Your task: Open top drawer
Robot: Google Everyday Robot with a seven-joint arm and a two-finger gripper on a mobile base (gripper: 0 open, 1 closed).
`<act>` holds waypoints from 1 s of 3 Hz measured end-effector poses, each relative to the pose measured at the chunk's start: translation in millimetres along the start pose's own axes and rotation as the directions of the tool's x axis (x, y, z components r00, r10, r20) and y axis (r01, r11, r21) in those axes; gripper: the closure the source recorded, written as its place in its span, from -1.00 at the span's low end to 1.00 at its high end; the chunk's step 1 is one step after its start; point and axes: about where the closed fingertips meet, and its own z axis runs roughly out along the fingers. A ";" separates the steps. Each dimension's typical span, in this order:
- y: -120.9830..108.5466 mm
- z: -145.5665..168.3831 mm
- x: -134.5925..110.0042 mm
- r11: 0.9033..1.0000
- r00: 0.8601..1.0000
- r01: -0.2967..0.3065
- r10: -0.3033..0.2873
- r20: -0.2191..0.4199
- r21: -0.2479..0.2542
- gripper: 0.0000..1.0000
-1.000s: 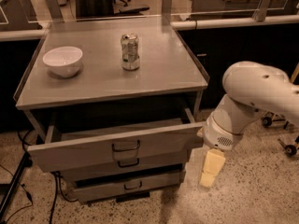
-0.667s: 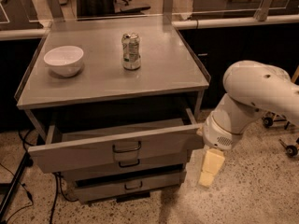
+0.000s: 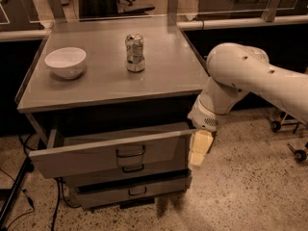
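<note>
The top drawer (image 3: 86, 159) is the widest grey drawer of the cabinet. It stands pulled out toward me, with its tray showing behind the tall front panel. Its small dark loop handle (image 3: 130, 151) sits at the panel's centre. My gripper (image 3: 199, 148) hangs pointing down on the white arm (image 3: 240, 73). It is just off the drawer's right front corner, to the right of the handle and not on it. It holds nothing that I can see.
Two narrower drawers, middle (image 3: 159, 170) and bottom (image 3: 106, 196), sit shut-looking beneath. On the cabinet top (image 3: 163, 76) stand a white bowl (image 3: 66, 61) and a drink can (image 3: 134, 52). A cable (image 3: 19, 186) lies on the floor at left. Chair castors (image 3: 276, 125) are at right.
My arm and gripper have moved left, closer to the top drawer's right front corner. The drawer stays pulled out as before.
</note>
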 end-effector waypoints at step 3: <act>-22.6 79.5 -30.6 0.984 0.994 0.083 -0.094 -0.060 -0.157 -1.00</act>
